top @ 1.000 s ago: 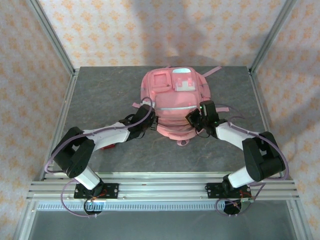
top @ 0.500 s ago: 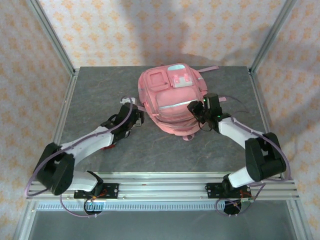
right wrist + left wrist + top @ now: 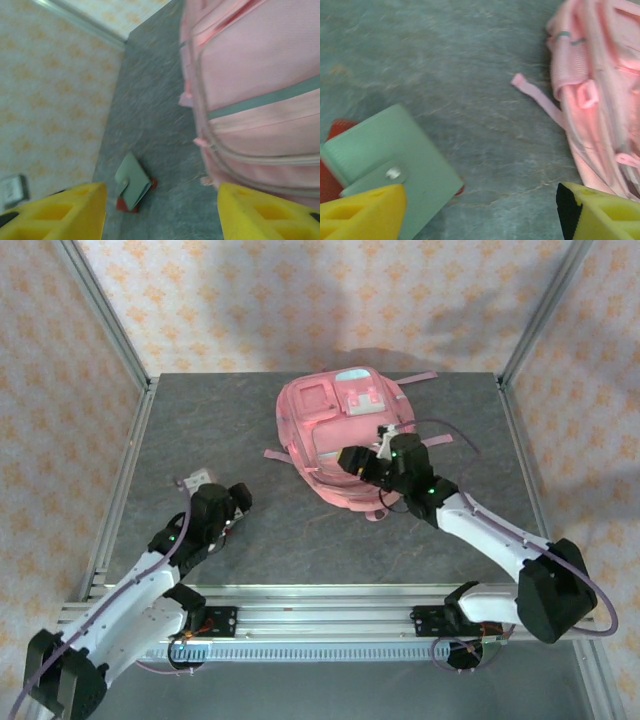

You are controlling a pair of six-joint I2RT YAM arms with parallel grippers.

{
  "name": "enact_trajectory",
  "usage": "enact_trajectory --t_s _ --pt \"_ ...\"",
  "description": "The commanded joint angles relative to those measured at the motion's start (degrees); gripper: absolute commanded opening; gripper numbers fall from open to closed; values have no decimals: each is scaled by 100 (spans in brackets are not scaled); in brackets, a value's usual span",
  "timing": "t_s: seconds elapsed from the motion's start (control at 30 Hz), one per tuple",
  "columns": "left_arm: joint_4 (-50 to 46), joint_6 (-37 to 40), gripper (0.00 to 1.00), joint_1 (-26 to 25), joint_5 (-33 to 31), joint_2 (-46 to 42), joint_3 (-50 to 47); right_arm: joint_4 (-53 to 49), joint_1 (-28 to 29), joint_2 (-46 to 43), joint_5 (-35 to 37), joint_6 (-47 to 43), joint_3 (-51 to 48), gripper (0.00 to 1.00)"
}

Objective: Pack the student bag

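Cream wallpaper [image 3: 300, 300] (orange floral motifs) backs a grey stone-look table [image 3: 210, 430]; aluminium posts [image 3: 100, 310] frame it.

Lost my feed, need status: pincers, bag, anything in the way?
Left pincer open, by green wallet. Right pincer open, at bag. Bag flat on table, front up. Loose strap between left pincer and bag.

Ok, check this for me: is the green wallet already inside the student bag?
No, the green wallet lies out on the table, clear of the student bag off to its side.
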Motion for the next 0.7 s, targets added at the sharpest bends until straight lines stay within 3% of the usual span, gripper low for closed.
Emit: enact_trajectory --t_s 0.0,0.2,0.67 --pt "-557 -846 84 364 238 -304 -281 506 364 154 -116 -258 -53 59" --pt "-363 -839 85 997 591 -248 -522 740 729 521 -106 -163 -76 59" --pt "637 -228 75 1742 1059 1234 -528 771 768 404 37 -84 -236 58"
